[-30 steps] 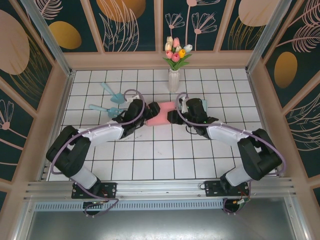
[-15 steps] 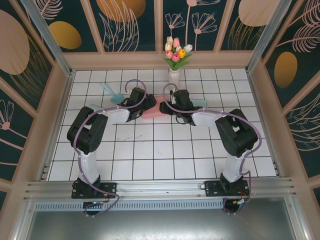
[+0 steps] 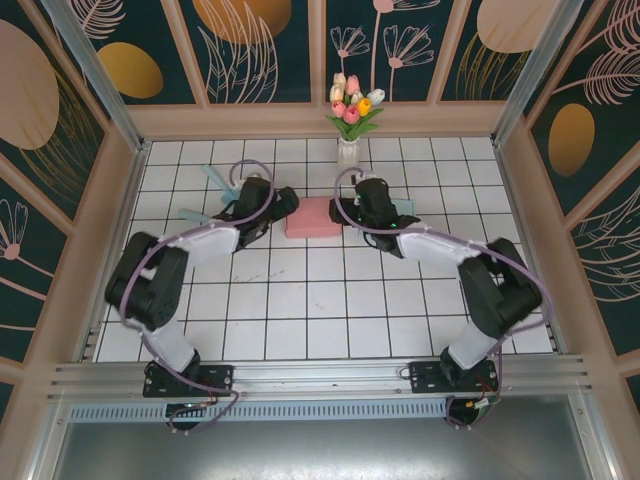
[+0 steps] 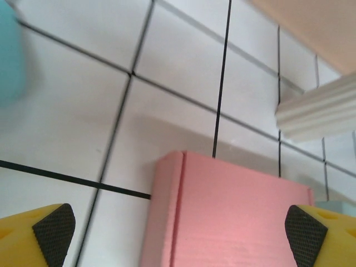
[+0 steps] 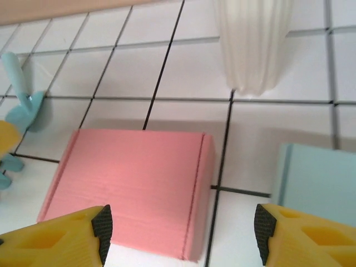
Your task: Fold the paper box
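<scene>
Reaching in from the near edge of the white tiled table (image 3: pixel 300 300), the two arms bend toward each other and meet past mid-table. The left gripper (image 3: pixel 281 206) sits just left of the closed pink cardboard box (image 3: pixel 312 218). Its yellow fingers (image 4: pixel 33 233) with black pads are spread wide and pinch nothing. The right gripper (image 3: pixel 350 212) sits just right of the box, its claw also spread and holding nothing. The box lies flat on the tiles between the two grippers, lid down, with a fold crease along its right side. A pale blue cardboard box lies just right of the pink one. A teal plastic trowel and fork lie to the left, beside the left arm. Farther back, a ribbed white vase (image 3: pixel 347 160) of tulips (image 3: pixel 352 105) stands upright near the box, close to the far wall.
</scene>
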Tool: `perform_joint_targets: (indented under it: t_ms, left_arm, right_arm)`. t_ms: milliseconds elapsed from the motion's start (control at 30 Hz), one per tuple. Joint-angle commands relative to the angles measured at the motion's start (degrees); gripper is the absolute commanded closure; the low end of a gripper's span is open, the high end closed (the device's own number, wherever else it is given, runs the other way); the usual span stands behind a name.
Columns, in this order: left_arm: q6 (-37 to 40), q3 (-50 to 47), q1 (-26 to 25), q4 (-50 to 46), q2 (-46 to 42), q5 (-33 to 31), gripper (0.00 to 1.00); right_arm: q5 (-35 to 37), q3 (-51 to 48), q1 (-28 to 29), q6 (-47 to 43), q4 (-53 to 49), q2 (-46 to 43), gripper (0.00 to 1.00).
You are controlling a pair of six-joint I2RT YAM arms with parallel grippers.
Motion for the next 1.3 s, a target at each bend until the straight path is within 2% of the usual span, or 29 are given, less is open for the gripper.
perform_joint_targets:
  t_ms: [0,67,100,133,233,300,400,433,500,533,567,633,700,733,833,1033,1233,1267]
  left_arm:
    - [4.4,-5.0,0.2,3.1,-9.7,-7.3,0.02]
    - [6.7,-8.4,0.2,3.9,-15.3,-11.7,0.02]
    - [8.7,-10.6,0.3,4.8,-18.3,-14.0,0.02]
    - [10.7,-12.6,0.3,5.5,-20.8,-17.2,0.01]
    - [18.7,-20.8,0.4,11.0,-28.5,-24.9,0.02]
    - [24.0,-28.8,0.4,20.0,-34.4,-30.5,0.02]
    - [37.0,-41.2,0.8,38.4,-40.4,-39.4,0.02]
    - [39.1,-42.9,2.3,39.9,-40.7,-41.5,0.02]
    - [39.0,-41.6,6.2,33.6,-39.4,-40.6,0.01]
    - [38.6,-41.8,7.0,34.6,-37.9,-40.0,0.01]
    - [38.6,-42.7,7.9,37.3,-36.1,-36.8,0.02]
    - [38.6,-43.8,9.7,41.4,-31.7,-32.6,0.01]
    - [37.9,-44.5,11.7,46.8,-26.9,-31.2,0.01]
    - [38.0,-43.7,11.8,45.5,-26.5,-30.0,0.01]
    - [39.6,-44.1,13.3,51.2,-24.1,-28.1,0.01]
    - [40.3,-42.2,16.4,54.3,-19.9,-23.8,0.01]
    - [43.3,-40.2,17.1,55.6,-16.8,-21.9,0.01]
    - [44.0,-40.9,17.2,58.1,-16.2,-21.6,0.01]
  right_arm:
    - [5.8,-5.3,0.3,-4.6,0.6,-9.7,0.23]
    - [9.2,-8.7,0.1,-6.4,1.0,-14.6,0.14]
    - [11.3,-10.2,-0.1,-7.1,1.3,-17.1,0.03]
    - [13.4,-11.9,-0.5,-7.9,1.6,-19.6,0.01]
    - [17.8,-16.4,-2.6,-9.8,3.2,-25.8,0.01]
    - [20.2,-19.7,-7.6,-11.2,5.0,-28.2,0.01]
    - [22.5,-23.2,-15.1,-10.5,6.2,-28.3,0.01]
    - [21.8,-24.5,-17.9,-10.9,7.5,-27.8,0.01]
    - [20.5,-27.4,-22.5,-11.9,11.3,-26.8,0.01]
    - [19.7,-28.8,-24.6,-12.5,13.3,-26.3,0.01]
    - [18.8,-30.3,-27.4,-12.7,15.0,-25.9,0.01]
    - [15.6,-31.9,-32.5,-9.3,16.4,-25.5,0.01]
    - [5.5,-34.2,-37.0,-7.3,21.0,-25.4,0.01]
    - [2.1,-35.4,-37.9,-7.4,23.7,-25.4,0.01]
    - [0.7,-38.5,-38.1,-9.0,31.5,-24.6,0.01]
    - [3.6,-45.0,-38.2,-8.9,47.2,-21.1,0.01]
    - [0.5,-44.8,-38.2,-9.9,52.2,-18.0,0.01]
    - [0.0,-44.8,-38.2,-10.3,53.1,-17.4,0.01]
